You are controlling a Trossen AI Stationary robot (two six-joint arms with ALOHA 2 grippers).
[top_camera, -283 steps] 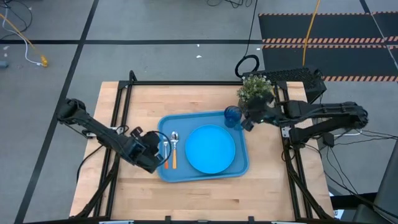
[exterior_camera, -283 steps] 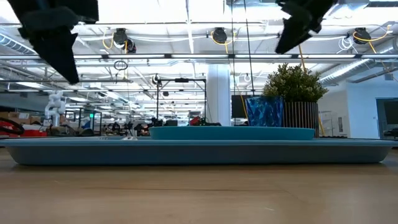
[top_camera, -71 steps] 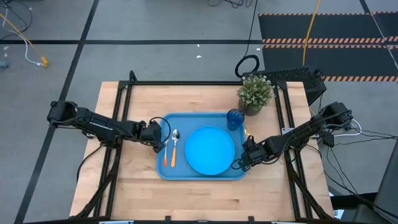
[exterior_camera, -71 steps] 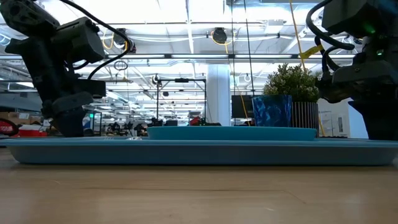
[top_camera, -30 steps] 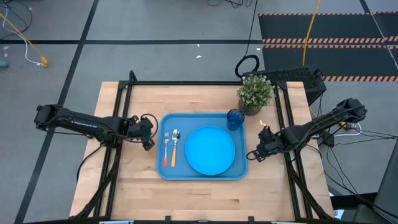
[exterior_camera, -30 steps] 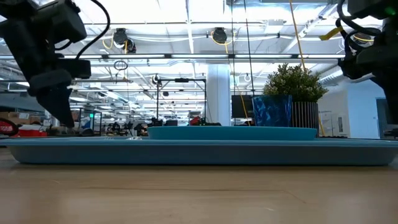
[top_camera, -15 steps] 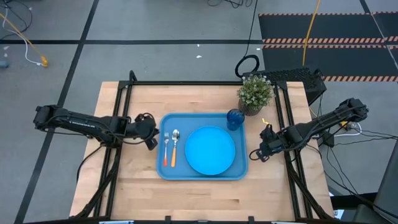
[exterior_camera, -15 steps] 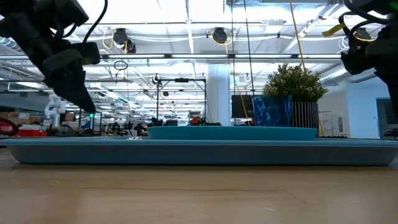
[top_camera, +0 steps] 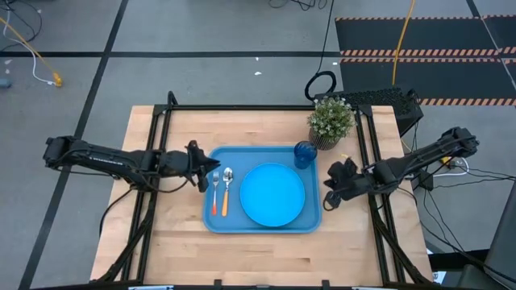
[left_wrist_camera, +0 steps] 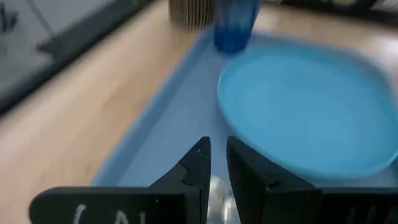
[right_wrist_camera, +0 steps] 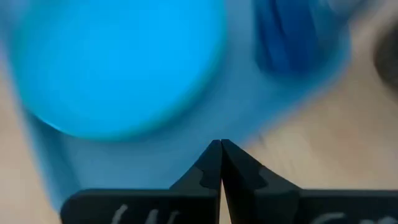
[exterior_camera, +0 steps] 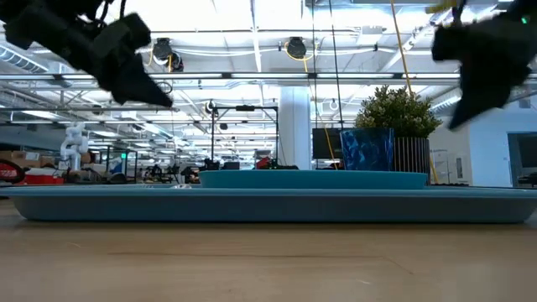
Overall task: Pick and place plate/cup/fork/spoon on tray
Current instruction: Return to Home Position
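Observation:
The light-blue tray (top_camera: 211,222) lies at the table's middle. On it rest the round blue plate (top_camera: 272,193), the dark-blue cup (top_camera: 303,152) upright at its far right corner, and the spoon (top_camera: 227,187) and fork (top_camera: 215,196) side by side at its left end. My left gripper (top_camera: 208,174) hovers over the tray's left rim, its fingers a narrow gap apart with nothing between them (left_wrist_camera: 217,152). My right gripper (top_camera: 329,192) hangs just off the tray's right edge, shut and empty (right_wrist_camera: 220,146).
A potted green plant (top_camera: 330,121) stands at the far right, just behind the cup. Bare wood (top_camera: 266,258) runs along the near side of the tray. Black frame rails (top_camera: 158,129) border the table's left and right sides.
My left gripper has risen slightly and my right gripper has dropped, and both have tipped upward from pointing steeply down. My left gripper has also gone a little toward the tray's left rim. My right gripper has rolled about its own line. The tray and what lies on it have turned slightly.

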